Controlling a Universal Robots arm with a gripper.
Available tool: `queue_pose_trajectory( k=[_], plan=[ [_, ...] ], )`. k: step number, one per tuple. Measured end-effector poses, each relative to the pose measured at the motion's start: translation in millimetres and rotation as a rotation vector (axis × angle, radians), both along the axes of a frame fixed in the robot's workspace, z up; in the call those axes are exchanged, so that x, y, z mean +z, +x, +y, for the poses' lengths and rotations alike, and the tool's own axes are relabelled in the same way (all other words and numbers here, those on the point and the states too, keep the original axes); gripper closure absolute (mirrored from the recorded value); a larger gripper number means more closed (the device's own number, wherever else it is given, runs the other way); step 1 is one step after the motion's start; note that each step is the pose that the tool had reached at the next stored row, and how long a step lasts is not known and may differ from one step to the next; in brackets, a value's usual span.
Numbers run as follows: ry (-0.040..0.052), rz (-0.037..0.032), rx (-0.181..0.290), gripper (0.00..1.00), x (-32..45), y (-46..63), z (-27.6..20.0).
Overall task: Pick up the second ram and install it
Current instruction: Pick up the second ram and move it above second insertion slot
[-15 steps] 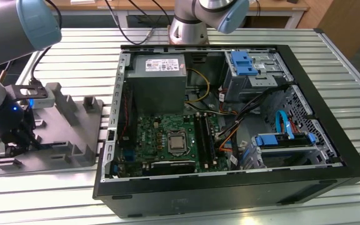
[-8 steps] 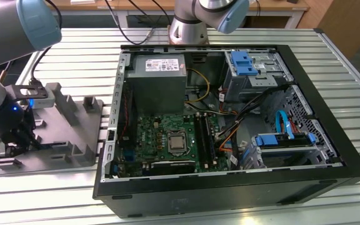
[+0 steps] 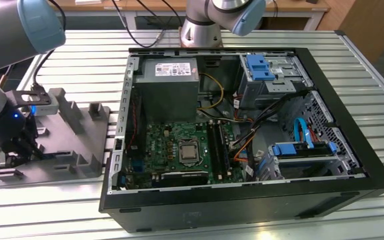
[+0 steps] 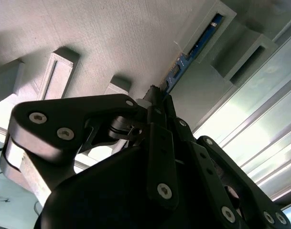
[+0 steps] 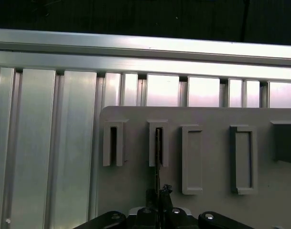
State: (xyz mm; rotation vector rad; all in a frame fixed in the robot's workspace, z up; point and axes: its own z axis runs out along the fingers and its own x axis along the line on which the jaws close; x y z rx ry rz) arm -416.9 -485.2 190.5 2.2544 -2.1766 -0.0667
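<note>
The second ram (image 4: 184,61) stands on edge in a slot of the grey fixture tray (image 4: 112,38), one end still inside a raised slot block. In the first wrist view the second ram (image 5: 157,148) appears as a thin dark line running out of a slot in the fixture tray (image 5: 212,114). My gripper (image 4: 156,97) has its black fingers drawn together on the board's near end, and the same grip shows where the gripper (image 5: 158,192) meets the thin edge. In the exterior view the gripper (image 3: 10,159) hangs low over the fixture tray (image 3: 72,150) at the left.
An open computer case (image 3: 245,200) lies to the exterior view's right of the tray, with the motherboard (image 3: 178,150) and long black memory slots (image 3: 219,145) inside. Cables, a power supply (image 3: 168,90) and blue drive brackets crowd the case. All rests on a ribbed aluminium table (image 3: 58,210).
</note>
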Motion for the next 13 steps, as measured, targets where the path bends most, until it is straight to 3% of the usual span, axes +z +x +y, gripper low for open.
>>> queue_pose_trajectory(
  k=[7, 13],
  plan=[
    [0.0003, 0.0007, 0.000, 0.86, 13.4, 0.0, -0.1],
    [0.0006, 0.0007, 0.000, 0.86, 20.2, -0.1, -0.1]
  ],
)
